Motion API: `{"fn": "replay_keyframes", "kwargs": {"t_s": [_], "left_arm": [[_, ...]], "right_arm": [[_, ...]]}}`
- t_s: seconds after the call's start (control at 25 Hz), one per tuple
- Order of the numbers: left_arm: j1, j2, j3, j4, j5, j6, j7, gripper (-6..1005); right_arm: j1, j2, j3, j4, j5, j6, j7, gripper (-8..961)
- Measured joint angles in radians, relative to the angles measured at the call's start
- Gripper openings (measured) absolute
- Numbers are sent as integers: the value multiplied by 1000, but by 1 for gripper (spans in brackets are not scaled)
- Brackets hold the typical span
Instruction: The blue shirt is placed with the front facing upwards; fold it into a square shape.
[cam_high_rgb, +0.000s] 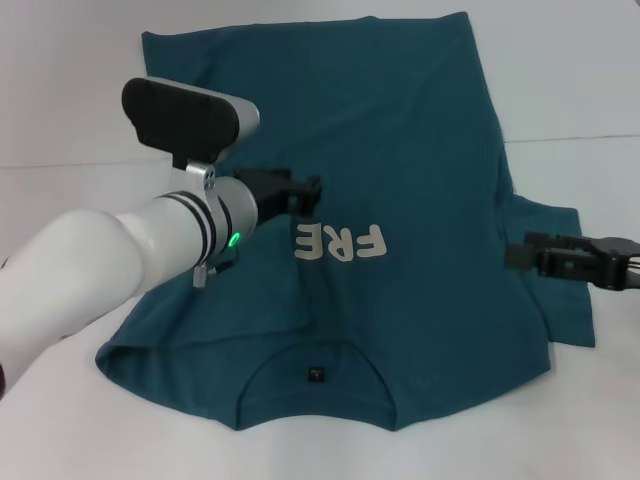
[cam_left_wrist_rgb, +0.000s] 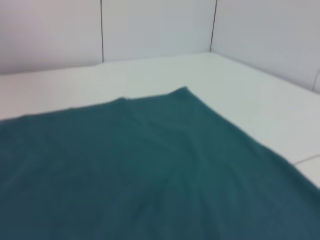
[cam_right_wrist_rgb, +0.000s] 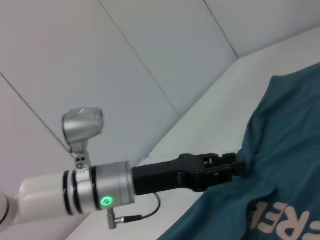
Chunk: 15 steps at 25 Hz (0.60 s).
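Blue shirt (cam_high_rgb: 400, 180) lies face-up on the white surface (cam_high_rgb: 60, 110), collar nearest the robot, left side already folded inward under the left claw (cam_high_rgb: 305, 195), while the right claw (cam_high_rgb: 520, 253) sits at the unfolded right sleeve; whether either claw grips cloth I cannot tell.

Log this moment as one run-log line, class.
blue shirt: front up, left side folded over | left gripper: over shirt by print | right gripper: at right sleeve | fold: partial

On my head feed, the dark teal-blue cotton T-shirt (cam_high_rgb: 400, 180) has its white print cut to "FRE" by a fold. My left gripper (cam_high_rgb: 305, 195) shows its fingertips; the right gripper (cam_high_rgb: 515, 254) runs off-frame.
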Motion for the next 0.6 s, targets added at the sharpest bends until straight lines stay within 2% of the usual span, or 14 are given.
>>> {"fn": "replay_keyframes", "kwargs": {"t_s": [0.16, 0.24, 0.36, 0.4, 0.48, 0.56, 0.6], "left_arm": [[41, 4, -14, 77, 6, 41, 18, 345], [81, 6, -57, 136, 5, 128, 72, 448], [151, 1, -174, 231, -21, 323, 210, 595], [151, 1, -174, 231, -21, 323, 210, 644], [228, 0, -299, 290, -183, 534, 416, 724], [251, 0, -392, 272, -321, 668, 570, 786], [257, 1, -466, 237, -408, 769, 677, 816]], "right_arm": [[-2, -17, 57, -1, 0, -23, -3, 915], [-3, -41, 80, -3, 1, -48, 18, 915], [-4, -84, 93, -11, 3, -79, 113, 915], [-6, -96, 97, -21, 4, -91, 147, 915], [-12, -109, 102, -52, 4, -109, 203, 915], [-23, -113, 104, -108, 3, -120, 257, 915], [-28, -112, 104, -132, 1, -125, 279, 915]]}}
